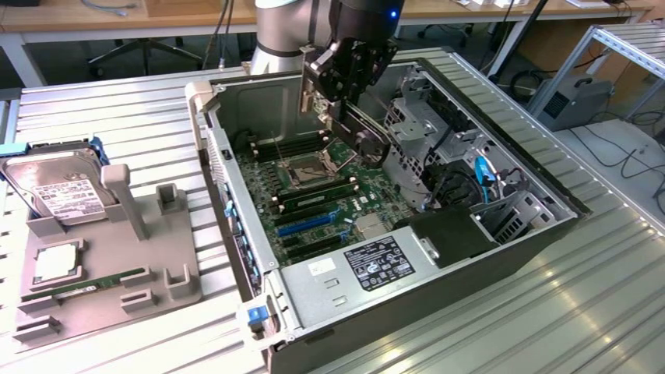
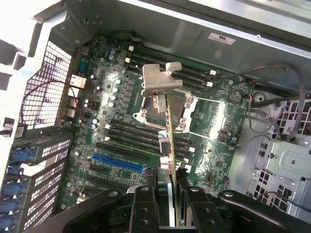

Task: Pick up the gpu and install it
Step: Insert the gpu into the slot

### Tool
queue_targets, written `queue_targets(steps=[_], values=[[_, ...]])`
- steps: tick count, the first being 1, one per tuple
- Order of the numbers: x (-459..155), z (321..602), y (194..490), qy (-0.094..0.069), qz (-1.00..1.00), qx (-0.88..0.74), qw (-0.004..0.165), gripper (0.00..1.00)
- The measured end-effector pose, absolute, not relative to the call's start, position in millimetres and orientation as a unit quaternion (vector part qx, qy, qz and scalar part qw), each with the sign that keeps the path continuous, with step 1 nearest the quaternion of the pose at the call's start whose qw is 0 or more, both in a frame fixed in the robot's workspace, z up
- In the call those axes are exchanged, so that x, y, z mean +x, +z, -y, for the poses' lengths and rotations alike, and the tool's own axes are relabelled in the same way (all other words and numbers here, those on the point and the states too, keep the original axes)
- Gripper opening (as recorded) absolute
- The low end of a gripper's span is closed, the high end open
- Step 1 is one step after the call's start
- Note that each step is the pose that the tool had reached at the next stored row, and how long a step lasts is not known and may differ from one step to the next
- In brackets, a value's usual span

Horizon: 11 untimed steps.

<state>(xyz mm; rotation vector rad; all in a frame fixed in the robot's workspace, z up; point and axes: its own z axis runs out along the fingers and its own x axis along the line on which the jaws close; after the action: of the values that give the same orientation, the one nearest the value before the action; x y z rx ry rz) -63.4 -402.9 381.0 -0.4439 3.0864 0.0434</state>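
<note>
Holding the gpu in the gripper, jaws squeezed on its edge, we are at the carrying step. It hangs above the motherboard inside the computer case, upper middle of the exterior view. We think it needs lining up over the blue slot.

gpu: green card, black cooler, silver end bracket; held on edge above motherboard inside open case

Exterior view: bright, even overhead room light. Glare streaks on ribbed metal table. Computer case interior shaded. Wrist view: corner beyond case blown out white. Hot patches on motherboard. gpu bracket pale with glare. Gripper dark.
</note>
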Motion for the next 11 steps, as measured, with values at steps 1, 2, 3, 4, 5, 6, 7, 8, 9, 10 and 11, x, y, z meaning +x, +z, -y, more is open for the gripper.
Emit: queue_targets(steps=[1,2,3,4,5,6,7,8,9,10,11], values=[[-63.5,402.9,381.0,0.014,-0.989,-0.145,0.012,0.28],[-63.5,402.9,380.9,0.014,-0.989,-0.148,0.011,0.28],[-63.4,402.9,380.9,0.014,-0.988,-0.151,0.011,0.28],[-63.4,402.9,380.8,0.014,-0.988,-0.154,0.011,0.28],[-63.5,402.9,380.8,0.014,-0.987,-0.157,0.011,0.28],[-63.5,402.9,380.8,0.014,-0.987,-0.16,0.011,0.28],[-63.4,402.9,380.7,0.014,-0.987,-0.163,0.011,0.28],[-63.4,402.9,380.7,0.014,-0.986,-0.166,0.011,0.28],[-63.4,402.9,380.6,0.014,-0.986,-0.169,0.011,0.28],[-63.4,402.9,380.6,0.014,-0.985,-0.172,0.011,0.28],[-63.5,402.9,380.5,0.014,-0.984,-0.175,0.011,0.28]])
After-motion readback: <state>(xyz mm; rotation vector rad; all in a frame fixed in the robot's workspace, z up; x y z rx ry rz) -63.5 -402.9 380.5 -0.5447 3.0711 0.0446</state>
